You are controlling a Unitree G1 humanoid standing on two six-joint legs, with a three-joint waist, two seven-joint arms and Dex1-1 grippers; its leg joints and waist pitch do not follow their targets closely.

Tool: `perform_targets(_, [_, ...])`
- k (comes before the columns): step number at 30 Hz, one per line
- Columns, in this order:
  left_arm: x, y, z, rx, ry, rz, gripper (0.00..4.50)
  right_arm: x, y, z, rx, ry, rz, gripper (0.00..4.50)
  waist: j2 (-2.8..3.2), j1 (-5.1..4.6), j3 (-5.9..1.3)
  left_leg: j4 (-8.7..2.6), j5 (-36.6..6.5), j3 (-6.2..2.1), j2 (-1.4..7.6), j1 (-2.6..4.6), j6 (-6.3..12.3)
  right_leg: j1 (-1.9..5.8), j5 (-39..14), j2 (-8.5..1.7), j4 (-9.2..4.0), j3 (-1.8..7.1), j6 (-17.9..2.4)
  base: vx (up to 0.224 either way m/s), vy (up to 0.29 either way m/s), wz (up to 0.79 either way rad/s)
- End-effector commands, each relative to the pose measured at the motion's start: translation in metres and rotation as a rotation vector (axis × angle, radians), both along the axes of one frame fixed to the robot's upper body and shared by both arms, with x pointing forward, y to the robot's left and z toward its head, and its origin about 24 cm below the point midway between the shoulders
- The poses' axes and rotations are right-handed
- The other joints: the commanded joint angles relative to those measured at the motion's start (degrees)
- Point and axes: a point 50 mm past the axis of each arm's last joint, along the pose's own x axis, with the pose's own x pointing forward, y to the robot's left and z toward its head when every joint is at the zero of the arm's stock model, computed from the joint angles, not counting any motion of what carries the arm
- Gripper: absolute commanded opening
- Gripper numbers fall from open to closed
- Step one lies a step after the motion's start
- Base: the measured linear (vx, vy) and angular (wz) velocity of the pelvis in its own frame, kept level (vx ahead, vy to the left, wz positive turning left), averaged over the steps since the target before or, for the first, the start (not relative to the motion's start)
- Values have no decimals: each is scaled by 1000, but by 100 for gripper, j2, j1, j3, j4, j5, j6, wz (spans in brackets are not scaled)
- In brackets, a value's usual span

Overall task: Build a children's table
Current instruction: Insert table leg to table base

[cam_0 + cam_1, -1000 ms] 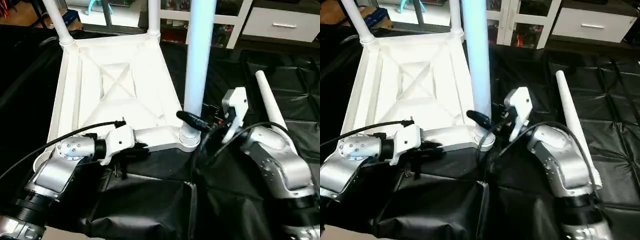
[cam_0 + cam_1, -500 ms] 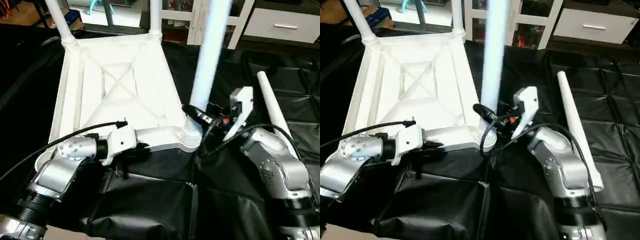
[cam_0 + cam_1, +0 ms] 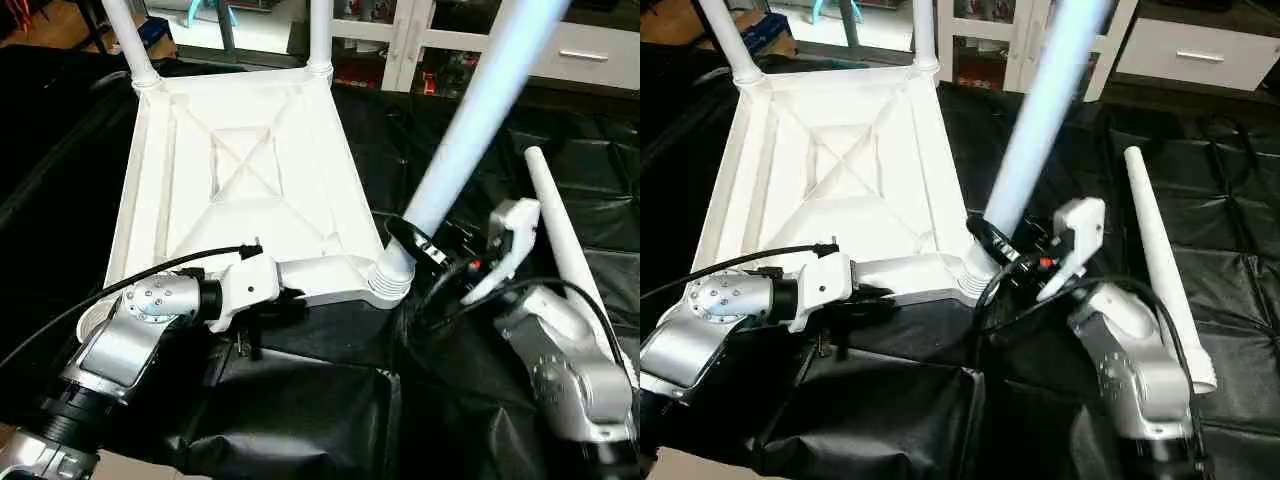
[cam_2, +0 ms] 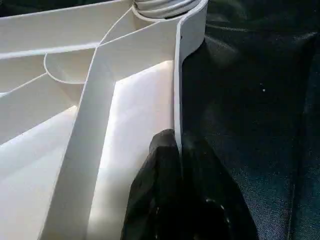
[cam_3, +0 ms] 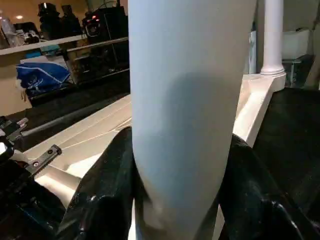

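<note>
Black cloth (image 3: 300, 420) covers the table under both grippers; white shelving (image 3: 420, 40) stands beyond. Left gripper (image 4: 177, 150) pinches the tabletop (image 3: 240, 170) rim; right gripper (image 5: 175, 200) clasps a leg (image 3: 480, 120).

Silver forearms (image 3: 125, 340), black cables, black-fingered pincers

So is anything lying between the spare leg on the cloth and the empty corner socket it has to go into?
Yes: the spare leg lies beyond the right gripper, whose arm and held leg stand between it and the empty socket.
</note>
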Motion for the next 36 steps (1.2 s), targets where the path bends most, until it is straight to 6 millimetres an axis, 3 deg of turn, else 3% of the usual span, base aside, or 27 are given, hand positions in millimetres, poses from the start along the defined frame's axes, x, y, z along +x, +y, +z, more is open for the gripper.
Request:
perform_targets(1, [1, 9, -16, 46, 47, 76, 0, -9, 0, -25, -56, 113, 2, 182, -5, -12, -251, -469, -1639, -109, 290, 125, 107, 155, -1801, -216, -414, 189, -954, 0, 0, 0])
perform_targets(4, [1, 9, -17, 47, 47, 76, 0, -15, 5, -33, -120, 118, 46, 182, 1, -7, -250, -467, -1522, -107, 285, 105, 136, 175, -1591, -210, -391, 181, -994, 0, 0, 0])
perform_targets(19, [0, 11, -18, 50, 44, 79, 0, -33, 20, -44, -233, 167, 247, 182, -28, -29, -204, -516, -1990, -152, 294, 98, 60, 160, -2398, -242, -474, 199, -735, 0, 0, 0])
perform_targets(20, [0, 11, -17, 51, 44, 80, 0, -35, 19, -48, -254, 188, 253, 182, -10, -28, -200, -521, -2019, -157, 296, 104, 51, 153, -2448, -244, -479, 201, -719, 0, 0, 0])
perform_targets(27, [1, 11, -17, 53, 46, 74, 0, -27, 22, -51, -262, 230, 252, 182, 4, -63, -161, -556, -2396, -193, 294, 125, -58, 118, -2956, -253, -530, 199, -604, 0, 0, 0])
perform_targets(33, [3, 9, -17, 51, 43, 70, 0, -12, 41, -42, -273, 218, 348, 182, -2, -95, -139, -572, -2692, -236, 289, 151, -141, 70, -3563, -269, -577, 203, -445, 0, 0, 0])
perform_targets(35, [3, 10, -17, 51, 43, 71, 0, -10, 46, -41, -289, 220, 390, 182, -43, -95, -157, -575, -2648, -238, 295, 139, -130, 82, -3529, -274, -578, 207, -413, 0, 0, 0])
perform_targets(36, [3, 10, -17, 52, 43, 73, 0, -10, 48, -41, -296, 221, 410, 182, -31, -88, -158, -576, -2629, -235, 298, 141, -121, 73, -3487, -272, -574, 211, -418, 0, 0, 0])
